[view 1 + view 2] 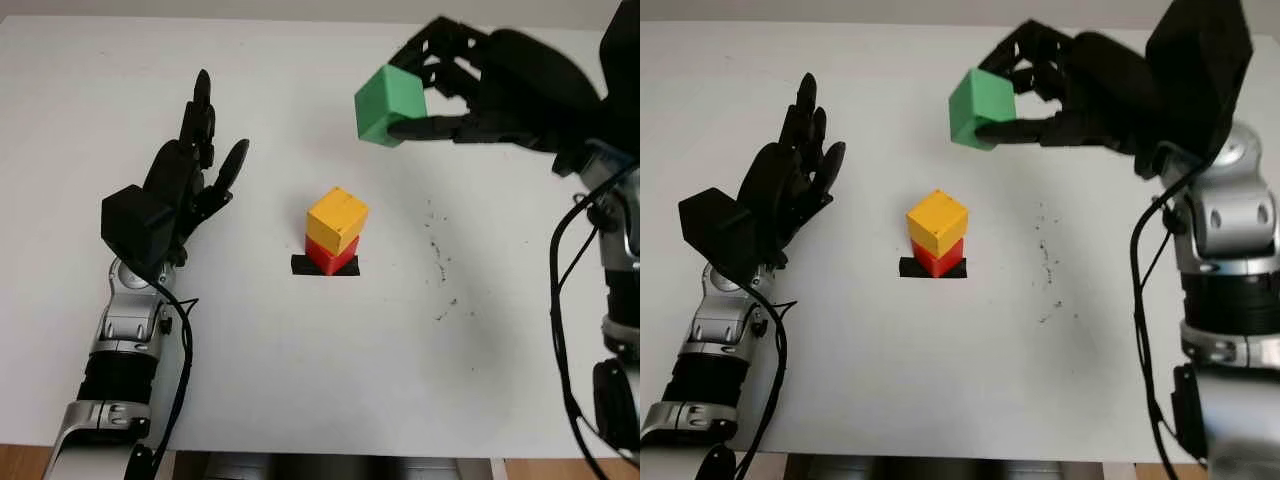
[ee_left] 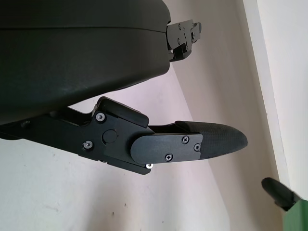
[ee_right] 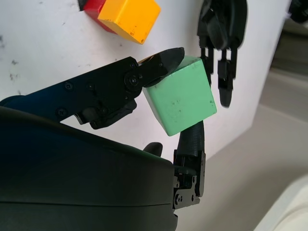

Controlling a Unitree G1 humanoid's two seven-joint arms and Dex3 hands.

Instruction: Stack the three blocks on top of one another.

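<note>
Above the worktop (image 1: 300, 380), the right hand (image 1: 470, 85) grips the green block (image 1: 388, 105); the yellow block (image 1: 337, 220) sits on the red block (image 1: 328, 256) at centre. Left hand (image 1: 185, 185) open.

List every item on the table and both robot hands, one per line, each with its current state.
Green block: held off the table in the right robot hand, not yet on the stack.
Yellow block: on top of the red block, turned a little askew.
Red block: bottom of the stack, on the black patch.
Black patch: flat on the table.
Right robot hand: shut on the green block, raised behind the stack.
Left robot hand: open, left of the stack.
</note>
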